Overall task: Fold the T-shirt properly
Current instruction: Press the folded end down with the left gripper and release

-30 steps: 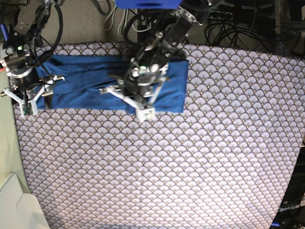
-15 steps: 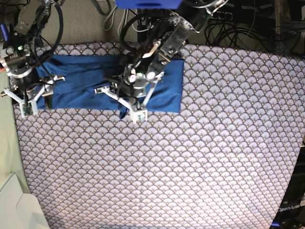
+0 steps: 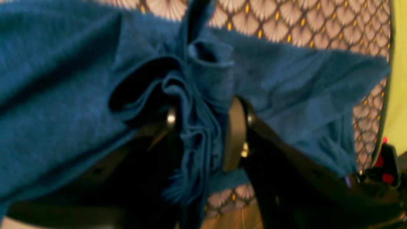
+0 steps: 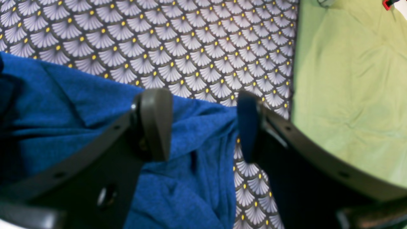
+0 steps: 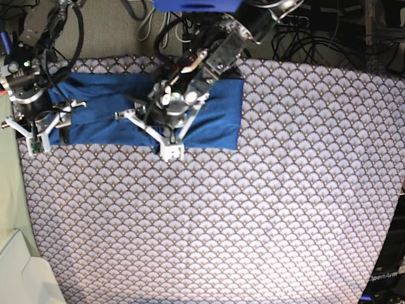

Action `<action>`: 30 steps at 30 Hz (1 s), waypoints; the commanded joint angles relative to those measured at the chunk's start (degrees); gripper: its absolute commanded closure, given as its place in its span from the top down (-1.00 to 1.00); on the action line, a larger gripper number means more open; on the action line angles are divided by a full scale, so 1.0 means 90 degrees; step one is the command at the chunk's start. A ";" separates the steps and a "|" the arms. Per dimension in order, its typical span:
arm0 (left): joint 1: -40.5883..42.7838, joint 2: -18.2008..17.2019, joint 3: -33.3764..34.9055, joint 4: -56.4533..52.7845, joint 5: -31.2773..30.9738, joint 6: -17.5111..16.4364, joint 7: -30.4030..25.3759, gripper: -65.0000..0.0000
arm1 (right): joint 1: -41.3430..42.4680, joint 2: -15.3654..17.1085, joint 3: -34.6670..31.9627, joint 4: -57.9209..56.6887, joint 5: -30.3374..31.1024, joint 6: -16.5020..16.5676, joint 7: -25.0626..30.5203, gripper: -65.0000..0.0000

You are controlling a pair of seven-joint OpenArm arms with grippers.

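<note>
The blue T-shirt (image 5: 221, 114) lies as a long folded strip across the far left part of the table. My left gripper (image 5: 149, 133) is over the strip's middle, at its near edge. In the left wrist view this gripper (image 3: 203, 133) is part open around a bunched fold of the T-shirt (image 3: 63, 79). My right gripper (image 5: 50, 126) is at the strip's left end. In the right wrist view it (image 4: 202, 127) is open and hovers above the T-shirt's edge (image 4: 79, 105), with nothing between the jaws.
The scallop-patterned table cloth (image 5: 253, 221) covers the table. A green surface (image 4: 349, 79) borders its left edge, and it also shows in the base view (image 5: 7, 177). A white box (image 5: 19, 272) sits at the near left corner. Cables hang behind the table's far edge.
My left arm has moved left along the strip with fabric between its jaws. The shirt's right edge has shifted slightly left. The right arm has not moved.
</note>
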 commanded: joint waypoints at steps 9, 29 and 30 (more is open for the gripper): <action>-0.0116 0.0088 0.0293 0.0150 0.0017 0.0060 -0.0042 -0.42 | 0.0046 0.0054 0.0013 0.0130 0.0106 -0.0006 0.0134 0.03; -0.0458 0.0088 0.0899 0.0599 0.0008 0.0060 0.0720 1.00 | 0.0046 0.0054 0.0023 0.0130 0.0106 -0.0006 0.0134 0.03; -0.0448 0.0088 0.0879 0.0707 0.0008 0.0060 0.0720 1.00 | 0.0046 0.0054 0.0023 0.0130 0.0106 -0.0006 0.0134 0.03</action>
